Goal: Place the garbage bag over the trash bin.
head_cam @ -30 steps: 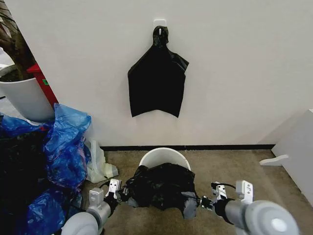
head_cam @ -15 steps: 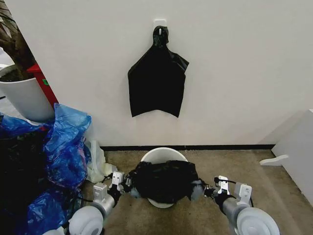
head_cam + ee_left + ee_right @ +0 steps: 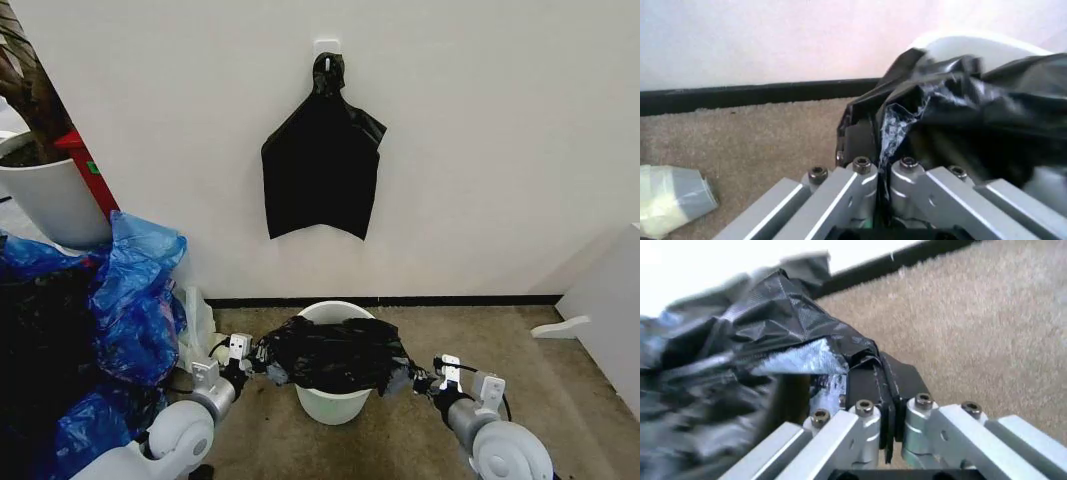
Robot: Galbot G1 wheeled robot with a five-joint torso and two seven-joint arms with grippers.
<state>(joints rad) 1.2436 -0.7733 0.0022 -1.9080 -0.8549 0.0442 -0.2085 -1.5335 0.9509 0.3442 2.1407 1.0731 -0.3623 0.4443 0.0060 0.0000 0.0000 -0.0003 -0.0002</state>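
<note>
The black garbage bag (image 3: 335, 353) lies stretched over the top of the cream-white trash bin (image 3: 334, 402), which stands on the carpet by the wall. My left gripper (image 3: 266, 362) is shut on the bag's left edge, beside the bin's rim. My right gripper (image 3: 404, 376) is shut on the bag's right edge, level with the left one. In the left wrist view the crinkled garbage bag (image 3: 973, 110) runs between the closed fingers (image 3: 867, 150), with the trash bin's rim (image 3: 987, 42) behind it. The right wrist view shows the garbage bag (image 3: 760, 350) pinched in the fingers (image 3: 870, 380).
Another black bag (image 3: 322, 165) hangs from a wall hook above the bin. Blue plastic bags (image 3: 130, 300) are piled at the left, with a large white plant pot (image 3: 50, 200) behind them. A white cabinet (image 3: 610, 310) stands at the right. Bare carpet (image 3: 480, 340) surrounds the bin.
Both grippers have carried the bag away from me toward the wall. It hung in front of the bin before and now sits over its opening, leaving the bin's lower wall in view.
</note>
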